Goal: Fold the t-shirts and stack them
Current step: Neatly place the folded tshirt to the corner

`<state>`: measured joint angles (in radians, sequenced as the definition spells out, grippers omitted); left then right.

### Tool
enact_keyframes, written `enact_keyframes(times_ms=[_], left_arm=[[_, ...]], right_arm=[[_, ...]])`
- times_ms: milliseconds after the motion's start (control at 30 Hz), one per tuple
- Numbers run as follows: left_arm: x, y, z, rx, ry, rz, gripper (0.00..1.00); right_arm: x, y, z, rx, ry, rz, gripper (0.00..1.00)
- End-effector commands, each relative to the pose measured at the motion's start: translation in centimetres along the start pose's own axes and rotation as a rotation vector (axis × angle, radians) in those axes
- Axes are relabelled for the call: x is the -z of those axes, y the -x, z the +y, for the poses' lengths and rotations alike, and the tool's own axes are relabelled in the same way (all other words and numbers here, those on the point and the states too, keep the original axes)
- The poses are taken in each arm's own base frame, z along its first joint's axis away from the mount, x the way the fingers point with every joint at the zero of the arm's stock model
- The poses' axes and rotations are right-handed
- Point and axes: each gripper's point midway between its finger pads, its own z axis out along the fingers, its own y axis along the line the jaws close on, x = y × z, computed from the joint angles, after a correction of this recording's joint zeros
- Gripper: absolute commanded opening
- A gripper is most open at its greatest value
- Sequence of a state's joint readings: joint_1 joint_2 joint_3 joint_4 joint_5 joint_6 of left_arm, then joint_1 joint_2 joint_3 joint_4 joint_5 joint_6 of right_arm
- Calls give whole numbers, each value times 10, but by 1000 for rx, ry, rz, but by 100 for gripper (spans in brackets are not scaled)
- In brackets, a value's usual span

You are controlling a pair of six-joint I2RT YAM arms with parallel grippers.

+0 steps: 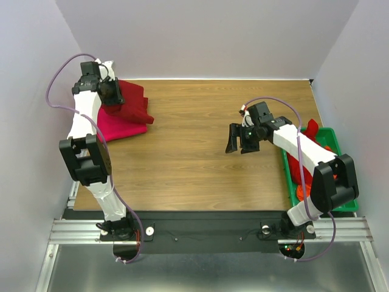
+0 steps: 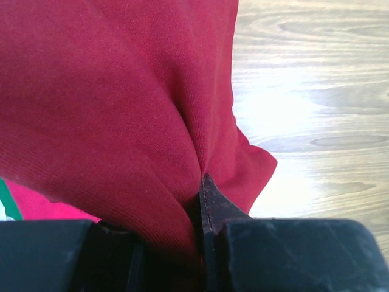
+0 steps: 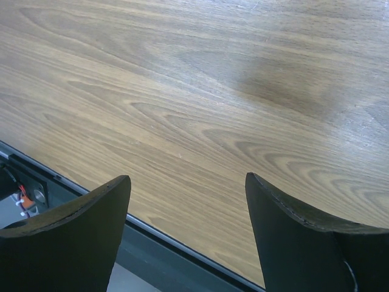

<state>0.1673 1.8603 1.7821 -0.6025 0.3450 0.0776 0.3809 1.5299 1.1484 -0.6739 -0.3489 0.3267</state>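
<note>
Two arms (image 1: 103, 194) sat bolted at the bottom edge of the top view. Right fingers (image 1: 233, 139) hung spread wide over bare wood of the table (image 1: 182, 152), right of centre, gripping nothing. Over at the right edge, the green tray (image 1: 333, 135) had orange and red shirts (image 1: 311, 129) bunched in it. Further back, upper left, the left fingers (image 2: 209, 207) were pinched on the dark red shirt (image 1: 130, 100), which lay rumpled on top of the pink-magenta shirt (image 1: 118, 128), right in the table's far corner.
</note>
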Motion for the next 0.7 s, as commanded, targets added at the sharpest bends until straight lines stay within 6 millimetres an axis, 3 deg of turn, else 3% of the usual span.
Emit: enact_keyframes(times_ms=[0,400,500,567,600,667], left_arm=[[2,5,8,-24,-14,-49,0],[-9,-14,65,84,155,-13,2],[-2,-12,87,143,286,-19,31],[4,-12,97,142,352,-15,79],[7,-11,99,171,373,-18,95],[19,-14,112,196,470,-8,98]], right_arm=[[8,1,7,26,28,-24,81],[10,-3,6,19,22,-21,82],[14,-1,8,19,22,-32,82],[18,2,9,23,19,-44,82],[19,3,10,22,19,-47,82],[23,8,12,26,18,-63,82]])
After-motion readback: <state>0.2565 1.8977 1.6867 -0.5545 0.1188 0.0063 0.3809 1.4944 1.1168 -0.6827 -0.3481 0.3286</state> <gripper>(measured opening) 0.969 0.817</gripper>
